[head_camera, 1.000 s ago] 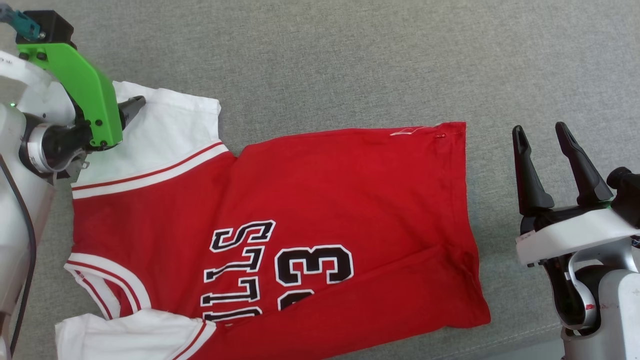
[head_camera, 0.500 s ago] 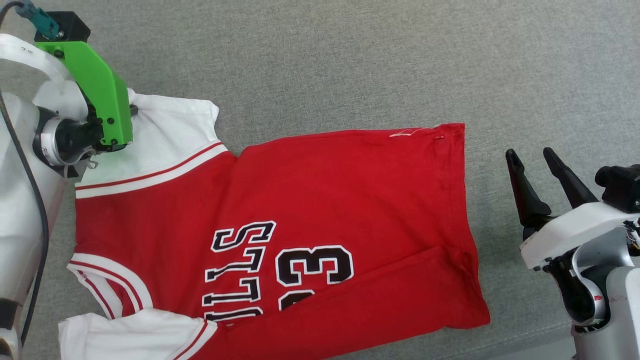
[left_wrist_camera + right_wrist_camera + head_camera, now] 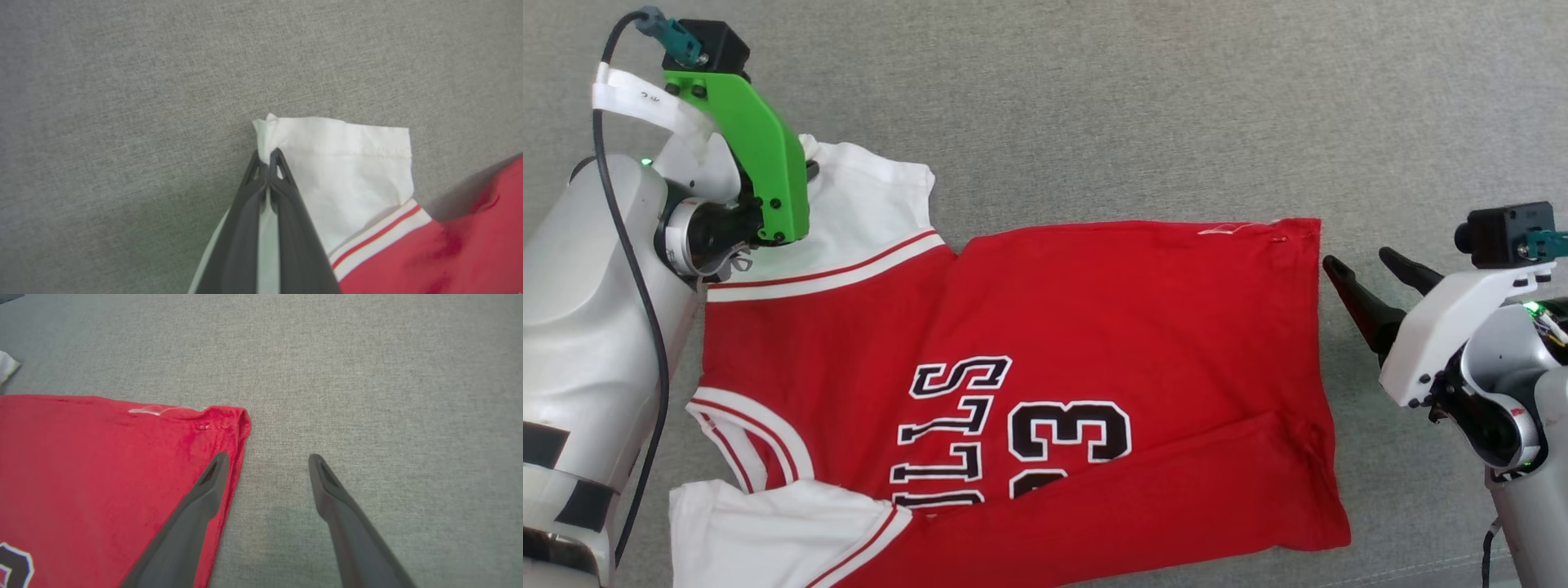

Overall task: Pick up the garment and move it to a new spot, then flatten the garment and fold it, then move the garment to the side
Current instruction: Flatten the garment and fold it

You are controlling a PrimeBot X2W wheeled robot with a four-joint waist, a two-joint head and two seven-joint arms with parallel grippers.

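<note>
A red jersey T-shirt, the garment point(image 3: 1094, 327), lies print-side up on a grey fabric surface point(image 3: 1094, 98), across the middle of the head view. Its long axis runs from 9 to 3 o'clock: the striped collar point(image 3: 743, 433) points toward 9 and the hem point(image 3: 1327, 367) toward 3, so the black print point(image 3: 1013, 425) reads sideways. One white sleeve point(image 3: 874, 204) spreads at 11 o'clock, the other at 7.

The left tool point(image 3: 269, 157) is clamped on the outer corner of the 11 o'clock sleeve, with cloth bunched at its tips. The right tool point(image 3: 268, 456) has its fingers apart and empty at 3 o'clock. One finger lies over the hem's far corner, the other over bare fabric.

This looks like the flattening step. The next move probably calls for the right tool to pinch that hem corner and pull the far edge taut. A diagonal crease point(image 3: 1176, 445) toward 5 o'clock needs smoothing.
</note>
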